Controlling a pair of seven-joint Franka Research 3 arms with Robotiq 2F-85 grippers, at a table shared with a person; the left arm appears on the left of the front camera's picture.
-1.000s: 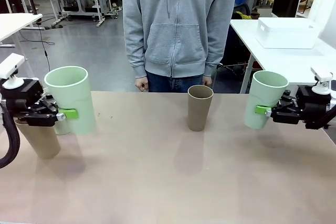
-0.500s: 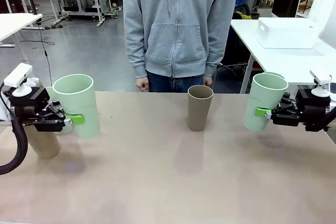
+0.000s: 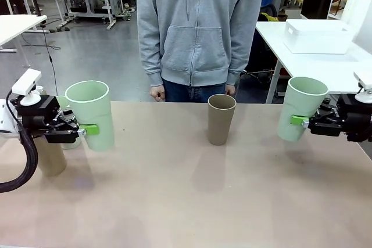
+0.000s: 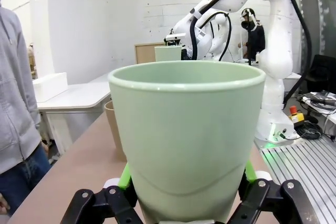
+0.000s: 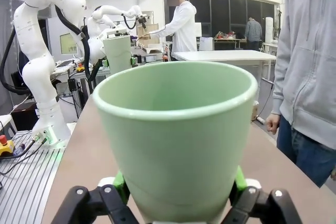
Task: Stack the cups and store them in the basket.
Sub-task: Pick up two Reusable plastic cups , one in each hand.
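Front view: the left end effector (image 3: 87,129) is clamped on a pale mint green tapered matte cup (image 3: 90,105), held clear of the tan surface (image 3: 174,201) near its left edge, rim tipped leftward. Behind that arm a tan-brown cup (image 3: 51,158) stands on the surface, with a second mint cup (image 3: 70,144) partly hidden beside it. Near the right edge the right end effector (image 3: 299,121) grips another mint green cup (image 3: 302,100), also raised, leaning right. A lone tan-brown tumbler (image 3: 221,119) stands upright at the middle far side, before a person in a grey hooded jacket (image 3: 197,27). The white rectangular plastic basket (image 3: 318,36) sits on a separate white table (image 3: 325,65) behind, well apart from the cups. Left wrist view: green pads (image 4: 124,177) press both sides of the held cup's base.
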